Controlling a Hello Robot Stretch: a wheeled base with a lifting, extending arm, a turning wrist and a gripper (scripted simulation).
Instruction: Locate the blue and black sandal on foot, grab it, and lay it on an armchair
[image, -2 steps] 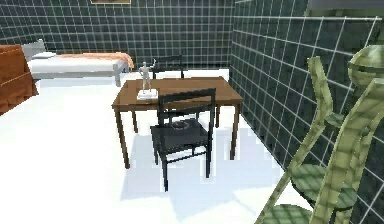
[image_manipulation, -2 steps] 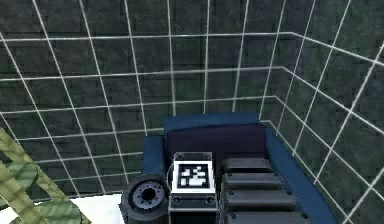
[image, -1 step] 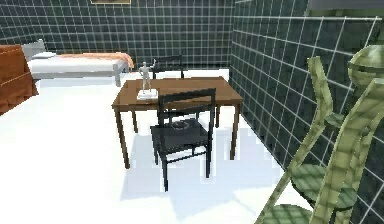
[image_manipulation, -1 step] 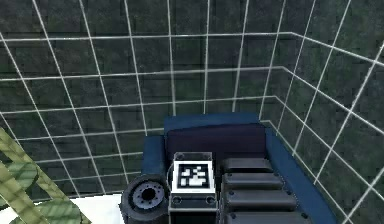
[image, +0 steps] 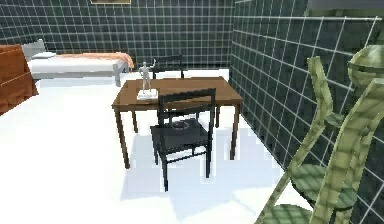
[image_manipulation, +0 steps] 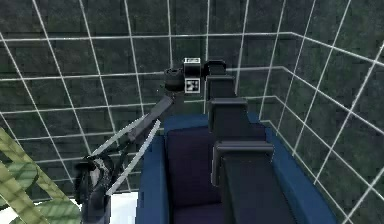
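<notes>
While the tool (image_manipulation: 103, 163) hangs near what looks like a blue armchair (image_manipulation: 188, 172), I cannot tell whether it holds anything.

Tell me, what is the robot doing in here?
The robot's arm reaches out over a dark blue armchair. Its claw slants down toward the chair's side, with a dark lump at its tip; I can't tell whether it holds anything. Ahead stands a wooden table with a black chair at it.
</notes>
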